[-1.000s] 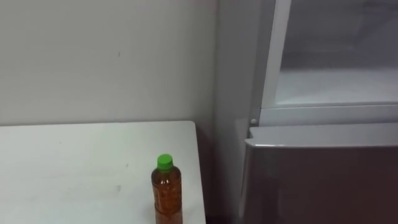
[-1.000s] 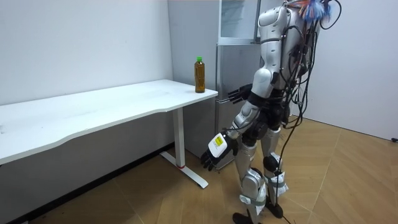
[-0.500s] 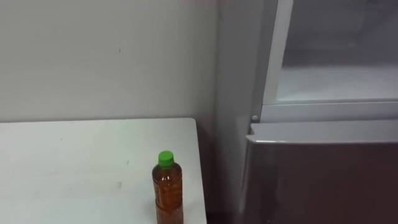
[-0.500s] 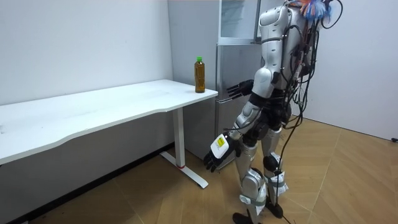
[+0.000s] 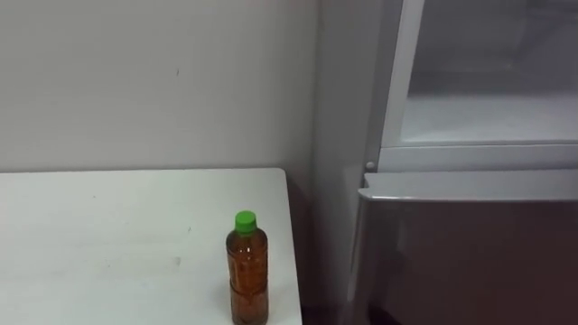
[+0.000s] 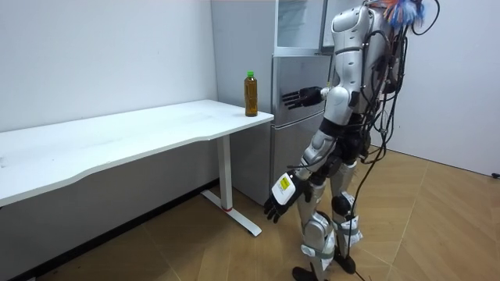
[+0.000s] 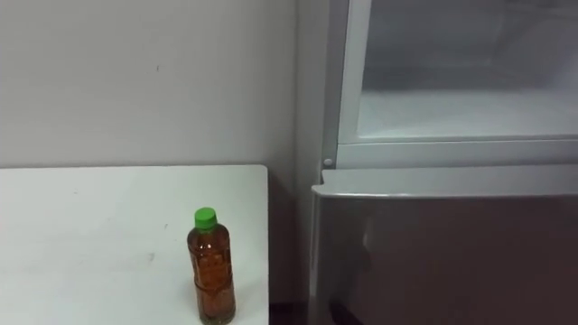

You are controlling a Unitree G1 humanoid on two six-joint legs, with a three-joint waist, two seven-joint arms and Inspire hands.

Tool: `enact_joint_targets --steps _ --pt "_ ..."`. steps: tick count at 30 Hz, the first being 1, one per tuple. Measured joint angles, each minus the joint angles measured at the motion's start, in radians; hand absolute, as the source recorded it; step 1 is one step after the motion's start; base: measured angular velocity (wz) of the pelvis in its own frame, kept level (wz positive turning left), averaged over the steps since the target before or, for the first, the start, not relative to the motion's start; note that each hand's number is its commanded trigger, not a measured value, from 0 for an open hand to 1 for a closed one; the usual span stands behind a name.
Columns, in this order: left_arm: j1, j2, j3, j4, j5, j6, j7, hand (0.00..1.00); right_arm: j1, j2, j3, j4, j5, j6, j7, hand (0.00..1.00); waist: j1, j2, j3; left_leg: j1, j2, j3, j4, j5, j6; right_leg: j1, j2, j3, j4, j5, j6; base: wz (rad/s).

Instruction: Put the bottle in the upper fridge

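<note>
An amber plastic bottle (image 5: pixel 247 268) with green cap stood upright on the white counter (image 5: pixel 108 235) just beside the grey fridge (image 5: pixel 470 262), whose upper compartment (image 5: pixel 488 117) was open to receive it. The right robot hand (image 6: pixel 298 97) hovered before the fridge, fingers apart; the left robot hand (image 6: pixel 280 201) hung slack.

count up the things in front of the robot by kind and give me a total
bottle: 1
table: 1
fridge: 1
total: 3
</note>
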Motion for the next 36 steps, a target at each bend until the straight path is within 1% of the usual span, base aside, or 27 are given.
enact_joint_targets --steps 1,3,7,10,13,14,15,16,17,18,19,20,22,24,28,36 --pt "-0.001 0.001 0.0 -0.001 0.0 0.003 -0.001 0.0 0.0 -0.007 0.0 -0.003 0.004 0.0 0.003 0.0 0.009 -0.003 0.0001 -0.001 0.0 0.001 0.0 0.0 0.0 -0.004 0.0 0.003 0.0 0.0 0.0 0.0" --pt "-0.006 0.003 0.0 -0.001 0.0 0.007 -0.001 0.0 -0.003 -0.018 -0.001 -0.003 0.007 0.0 0.009 0.0 0.013 -0.008 0.0005 -0.002 0.0 0.002 0.0 0.001 0.0 -0.012 0.0 0.005 -0.001 0.0 0.0 -0.02" --pt "-0.001 0.009 0.0 -0.002 0.0 0.014 -0.02 0.0 -0.007 -0.019 -0.016 -0.005 0.089 0.0 0.039 0.0 0.014 -0.011 -0.0003 -0.003 0.0 0.004 0.0 0.002 0.0 -0.012 0.0 0.008 0.011 0.0 -0.001 -0.01" --pt "-0.006 0.017 0.003 -0.003 0.001 0.005 -0.026 0.0 -0.01 -0.029 -0.03 -0.047 0.113 0.03 0.057 0.0 0.014 -0.013 0.0 -0.004 0.0 0.004 0.0 0.003 0.001 -0.012 -0.001 0.006 0.013 -0.001 -0.001 0.0" --pt "-0.011 0.031 0.004 -0.003 0.003 -0.004 -0.042 0.0 -0.015 -0.031 -0.034 -0.078 0.171 0.034 0.076 0.0 0.019 -0.015 0.0001 -0.003 0.002 0.004 0.0 0.003 0.0 -0.011 0.0 0.005 0.011 0.0 -0.002 0.0" --pt "-0.015 0.036 0.004 -0.003 0.003 -0.005 -0.042 0.0 -0.03 -0.037 -0.034 -0.083 0.209 0.034 0.09 0.0 0.019 -0.015 0.0002 -0.003 0.003 0.006 0.0 0.004 -0.001 -0.012 0.001 0.007 0.01 0.0 -0.002 -0.03" --pt "-0.016 0.037 0.004 -0.003 0.003 -0.005 -0.042 0.0 -0.045 -0.033 -0.035 -0.09 0.23 0.033 0.095 0.0 0.019 -0.014 0.0003 -0.003 0.004 0.007 0.0 0.004 -0.001 -0.012 0.002 0.008 0.01 0.001 -0.003 -0.04" --pt "-0.02 0.038 0.003 -0.003 0.003 -0.005 -0.042 0.0 -0.089 -0.023 -0.037 -0.116 0.282 0.026 0.1 0.0 0.021 -0.014 0.0004 -0.003 0.005 0.008 0.0 0.004 -0.002 -0.014 0.002 0.008 0.008 0.001 -0.004 0.0" --pt "-0.022 0.039 0.002 -0.003 0.003 -0.005 -0.042 0.0 -0.145 -0.013 -0.038 -0.142 0.37 -0.004 0.108 0.0 0.025 -0.014 0.0003 -0.002 0.005 0.007 0.0 0.004 -0.002 -0.016 0.002 0.005 0.002 0.001 -0.005 0.03" --pt "-0.022 0.039 0.001 -0.003 0.004 -0.005 -0.042 0.0 -0.17 -0.01 -0.038 -0.154 0.407 -0.02 0.113 0.0 0.026 -0.013 -0.0004 -0.001 0.005 0.005 0.0 0.004 -0.002 -0.014 0.003 0.001 -0.004 0.001 -0.005 0.14" --pt "-0.022 0.039 0.001 -0.003 0.006 -0.005 -0.042 0.0 -0.218 -0.002 -0.038 -0.178 0.478 -0.061 0.127 0.0 0.028 -0.015 -0.0061 -0.001 0.005 -0.003 0.0 0.005 -0.003 -0.009 0.005 -0.004 -0.012 0.002 -0.006 0.16" --pt "-0.022 0.041 0.001 -0.003 0.006 -0.004 -0.041 0.0 -0.255 0.006 -0.037 -0.198 0.54 -0.093 0.142 0.0 0.037 -0.022 -0.0101 -0.001 0.005 -0.005 0.001 0.005 -0.004 -0.005 0.006 -0.008 -0.018 0.002 -0.006 0.18" --pt "-0.022 0.041 0.0 -0.002 0.007 -0.001 -0.041 0.0 -0.287 0.024 -0.031 -0.217 0.613 -0.122 0.172 0.0 0.038 -0.029 -0.0104 -0.001 0.006 -0.013 0.004 0.005 -0.005 0.012 0.007 -0.027 -0.033 0.009 -0.007 0.2" --pt "-0.016 0.041 -0.007 -0.001 0.006 0.007 -0.042 0.0 -0.288 0.025 -0.022 -0.229 0.671 -0.126 0.202 0.0 0.042 -0.029 -0.0099 0.002 0.004 -0.02 0.003 0.004 -0.005 0.024 0.007 -0.038 -0.043 0.012 -0.005 0.16" --pt "-0.017 0.041 -0.006 0.0 0.006 0.023 -0.042 0.0 -0.287 0.024 -0.014 -0.229 0.686 -0.126 0.216 0.0 0.049 -0.026 -0.008 -0.001 0.003 -0.027 -0.001 0.004 -0.005 0.025 0.006 -0.042 -0.04 0.012 -0.005 0.01" --pt "-0.025 0.041 -0.006 -0.001 0.006 0.036 -0.059 0.0 -0.281 0.025 0.006 -0.226 0.699 -0.126 0.237 0.0 0.06 -0.022 -0.0087 -0.001 0.004 -0.03 -0.001 0.0 -0.005 0.033 0.007 -0.041 -0.039 0.012 -0.005 0.0"
